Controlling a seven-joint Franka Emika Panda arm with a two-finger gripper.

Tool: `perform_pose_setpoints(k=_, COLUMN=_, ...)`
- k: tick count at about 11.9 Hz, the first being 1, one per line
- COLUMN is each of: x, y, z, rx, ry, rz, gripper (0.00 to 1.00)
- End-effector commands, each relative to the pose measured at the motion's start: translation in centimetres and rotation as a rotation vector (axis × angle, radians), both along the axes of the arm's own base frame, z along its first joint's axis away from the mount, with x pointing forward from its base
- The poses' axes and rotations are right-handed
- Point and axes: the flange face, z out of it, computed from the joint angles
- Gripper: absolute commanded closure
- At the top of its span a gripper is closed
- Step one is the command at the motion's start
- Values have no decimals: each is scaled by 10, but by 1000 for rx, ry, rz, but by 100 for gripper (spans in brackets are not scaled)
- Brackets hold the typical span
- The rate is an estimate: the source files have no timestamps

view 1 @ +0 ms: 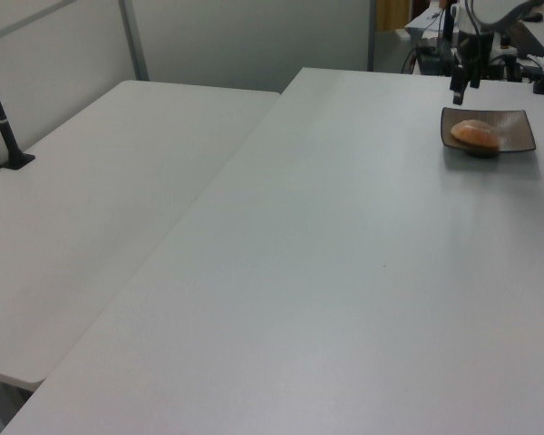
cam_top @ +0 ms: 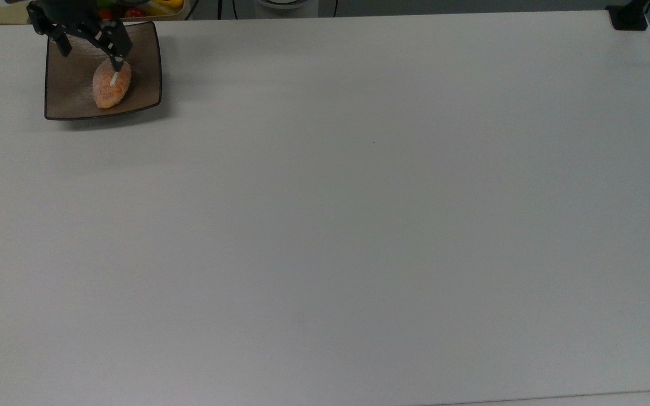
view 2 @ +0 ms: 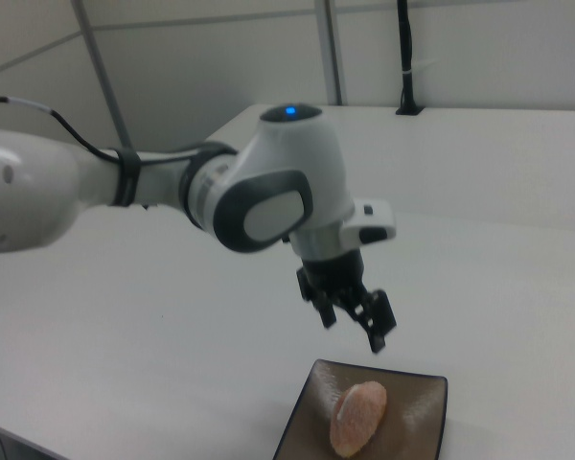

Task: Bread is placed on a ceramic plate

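The bread (cam_top: 112,84) lies on the ceramic plate (cam_top: 68,93), a square brown dish at the far left corner in the top view. In the left view the bread (view 1: 475,134) rests on the ceramic plate (view 1: 519,133) at the far right. The right view has the bread (view 2: 357,418) lengthwise on the ceramic plate (view 2: 417,410). My gripper (cam_top: 89,49) hangs above the plate's back edge, open and holding nothing. It is well clear of the bun in the right view, gripper (view 2: 354,329), and raised in the left view, gripper (view 1: 463,84).
A basket of colourful items (cam_top: 144,8) sits just behind the plate at the table's edge. A black clamp (cam_top: 628,17) holds the far right corner in the top view. A second table (view 1: 91,208) adjoins on the left view's left.
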Motion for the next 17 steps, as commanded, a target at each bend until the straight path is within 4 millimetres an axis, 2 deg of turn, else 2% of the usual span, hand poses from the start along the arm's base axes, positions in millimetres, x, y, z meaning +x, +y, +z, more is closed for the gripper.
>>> perform_pose_setpoints(k=1, x=11, y=31, z=59, rx=105, ry=-81, rz=-12, gripper=0)
perform_pose_setpoints(k=4, x=25, y=80, z=118, rx=139, ry=-58, rz=6, gripper=0)
perform_pose_setpoints(k=6, x=16, y=111, z=143, rx=158, ry=-48, rz=34, gripper=0)
perform_pose_setpoints(k=7, x=20, y=139, z=147, rx=157, ry=-47, rz=51, gripper=0)
perform_pose_setpoints(k=10, x=25, y=209, z=148, rx=141, ry=-32, rz=94, gripper=0)
perform_pose_setpoints(k=12, x=23, y=232, z=143, rx=111, ry=5, rz=134, gripper=0)
perform_pose_setpoints(k=13, x=23, y=237, z=141, rx=105, ry=11, rz=150, gripper=0)
perform_pose_setpoints(k=17, x=24, y=239, z=139, rx=77, ry=12, rz=167, gripper=0)
